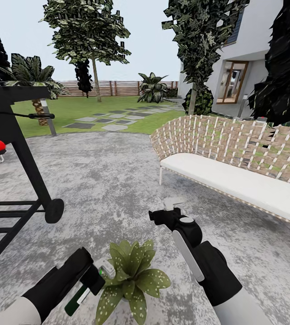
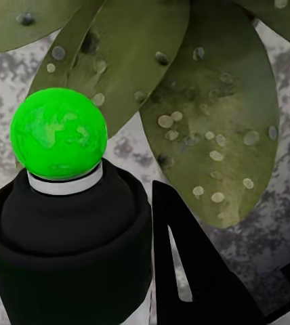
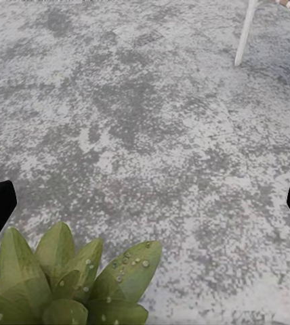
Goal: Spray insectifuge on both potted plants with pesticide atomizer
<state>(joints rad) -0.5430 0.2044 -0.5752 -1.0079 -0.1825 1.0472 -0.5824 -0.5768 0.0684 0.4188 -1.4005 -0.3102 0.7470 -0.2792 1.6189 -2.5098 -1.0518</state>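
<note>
Left claw: clamped on pesticide atomizer, spray head showing green, aimed at speckled potted plant just beside it on stone patio. Right claw: fingers apart, empty, above patio beyond the plant. Wicker bench farther off. Progress, judged: pickup done; first plant being sprayed; second plant left

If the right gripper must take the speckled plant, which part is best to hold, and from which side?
Probably low, at the base under the leaves, coming from the bench side. The speckled plant spreads soft leaves all around, and the left gripper with the atomizer crowds its other side.
</note>
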